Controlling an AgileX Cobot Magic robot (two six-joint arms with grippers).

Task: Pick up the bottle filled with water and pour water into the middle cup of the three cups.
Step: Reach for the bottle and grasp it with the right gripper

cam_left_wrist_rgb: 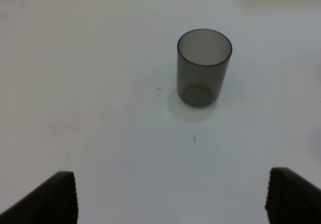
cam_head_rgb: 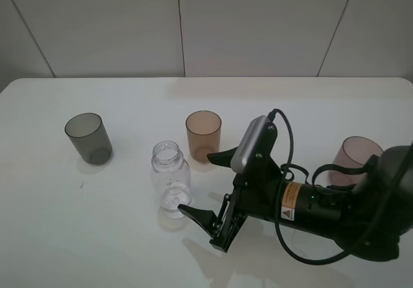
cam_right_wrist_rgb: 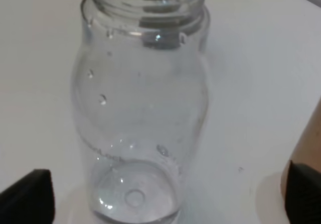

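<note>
The clear capless bottle (cam_head_rgb: 171, 178) stands upright on the white table, between the grey cup and the amber cup and a little nearer to me. The three cups stand in a row: dark grey (cam_head_rgb: 88, 138) at left, the amber-brown middle cup (cam_head_rgb: 203, 133), and mauve-pink (cam_head_rgb: 356, 157) at right, partly behind my right arm. My right gripper (cam_head_rgb: 201, 183) is open, its jaws spread just right of the bottle without touching it. The right wrist view shows the bottle (cam_right_wrist_rgb: 143, 108) close up between the fingertips (cam_right_wrist_rgb: 25, 196). My left gripper (cam_left_wrist_rgb: 170, 199) is open and empty, facing the grey cup (cam_left_wrist_rgb: 203, 68).
The table (cam_head_rgb: 129, 249) ends at a far edge against a white panelled wall. The right arm's black body (cam_head_rgb: 335, 210) lies across the front right of the table. A sliver of the amber cup (cam_right_wrist_rgb: 308, 143) shows beside the bottle in the right wrist view.
</note>
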